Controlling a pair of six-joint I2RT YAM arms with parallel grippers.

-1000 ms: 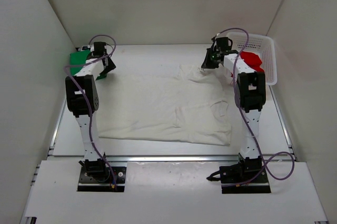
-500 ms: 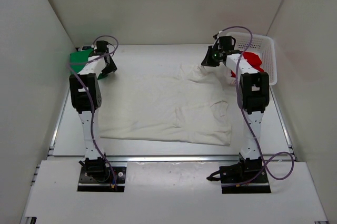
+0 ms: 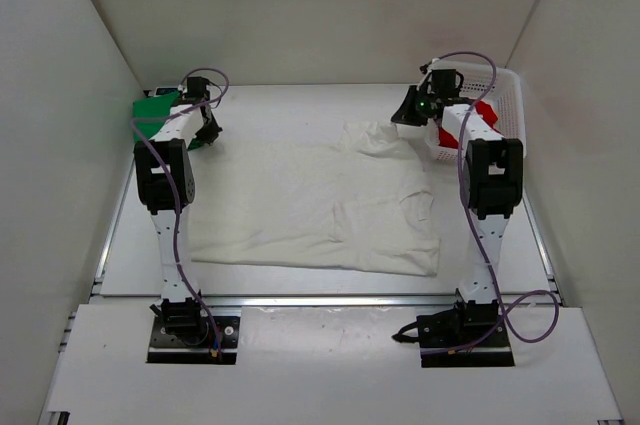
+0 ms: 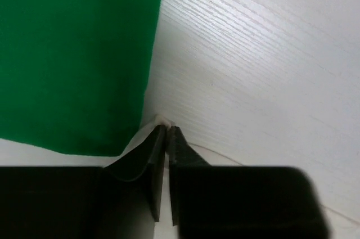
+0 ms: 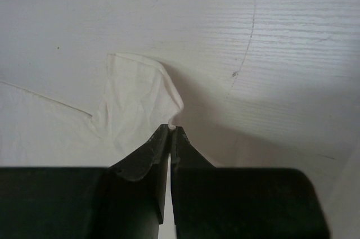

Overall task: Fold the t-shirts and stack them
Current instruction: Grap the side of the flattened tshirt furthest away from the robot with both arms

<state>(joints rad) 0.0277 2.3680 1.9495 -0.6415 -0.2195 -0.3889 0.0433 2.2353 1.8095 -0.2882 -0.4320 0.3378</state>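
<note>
The off-white cloth t-shirt [image 3: 310, 205] is lying spread flat mid-table, its long axis running left to right in the top view. Its far edge is spanning the two arms. The left gripper [image 3: 206, 131] is pinching the upper-left corner, jaws narrowed onto a sliver of pale cloth, and the right gripper [image 3: 402, 117] is pinching the upper-right corner, jaws pressed together on a small puckered tuft. From both sets of jaws the shirt's whole body is lying toward the bottom of the frame — so a fold would likely be carrying that edge downward. The folded bright green cloth t-shirt [image 3: 150, 110] is sitting just beside the left gripper at upper left; the red cloth t-shirt [image 3: 485, 110] is resting in the white plastic mesh basket [image 3: 500, 73] at upper right.
</note>
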